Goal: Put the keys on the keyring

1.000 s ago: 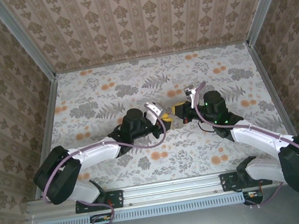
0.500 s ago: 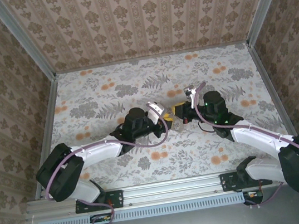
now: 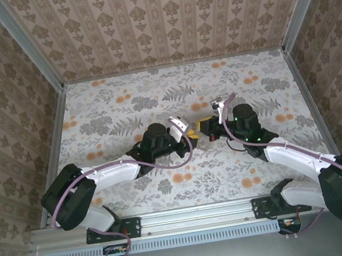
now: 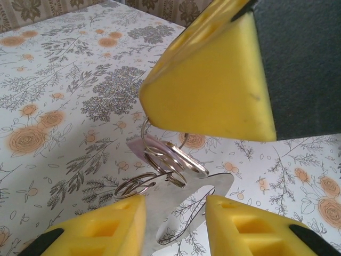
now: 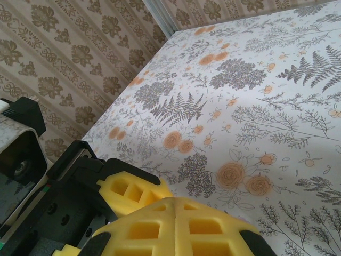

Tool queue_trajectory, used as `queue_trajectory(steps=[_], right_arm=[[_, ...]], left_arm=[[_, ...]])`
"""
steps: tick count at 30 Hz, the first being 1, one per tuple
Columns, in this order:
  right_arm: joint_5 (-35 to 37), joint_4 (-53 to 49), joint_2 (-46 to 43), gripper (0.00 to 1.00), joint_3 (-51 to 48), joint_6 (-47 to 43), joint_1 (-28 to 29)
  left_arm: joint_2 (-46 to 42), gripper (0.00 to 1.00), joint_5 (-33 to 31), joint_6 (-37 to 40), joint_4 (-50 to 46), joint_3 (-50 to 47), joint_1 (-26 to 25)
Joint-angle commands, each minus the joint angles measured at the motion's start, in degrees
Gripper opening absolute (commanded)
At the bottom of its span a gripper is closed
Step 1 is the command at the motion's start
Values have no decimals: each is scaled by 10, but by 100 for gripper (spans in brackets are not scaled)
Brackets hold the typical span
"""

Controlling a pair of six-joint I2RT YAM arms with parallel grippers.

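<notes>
My two grippers meet nose to nose above the middle of the table, the left gripper (image 3: 191, 136) just left of the right gripper (image 3: 205, 126). In the left wrist view my left gripper (image 4: 175, 205) is part open around the keyring (image 4: 157, 212), a flat grey loop with a hollow middle standing between its yellow fingers (image 4: 106, 226). Right above it hang the keys (image 4: 176, 160), one small silver key with a pinkish-purple head among thin wire rings. A wire ring runs up into the right gripper (image 4: 165, 127), whose pads are pressed together (image 5: 175, 202). The key's rings touch the keyring's top edge.
The table (image 3: 123, 109) has a floral cover and is bare round the grippers. Patterned walls (image 3: 161, 20) close it in at the back and both sides, with metal rails (image 3: 58, 125) along the edges. A left finger (image 5: 130, 191) sits close under the right wrist camera.
The left gripper has edged slightly right toward the right gripper with the keyring in it. The right arm has stayed in place.
</notes>
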Motion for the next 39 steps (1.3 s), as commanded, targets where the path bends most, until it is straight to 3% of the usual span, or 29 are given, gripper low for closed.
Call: queue_trajectory(steps=[1, 12, 21, 31, 39], right_arm=[[9, 18, 0, 0, -7, 5, 0], [8, 21, 1, 0, -9, 5, -1], [8, 22, 1, 0, -8, 6, -2], [8, 25, 4, 0, -9, 7, -1], [11, 22, 2, 0, -10, 4, -2]], left_arm=[[6, 35, -6, 7, 23, 21, -4], [7, 35, -29, 1, 42, 19, -5], [19, 25, -23, -1, 41, 26, -5], [36, 29, -25, -4, 52, 39, -11], [39, 12, -39, -2, 59, 39, -11]])
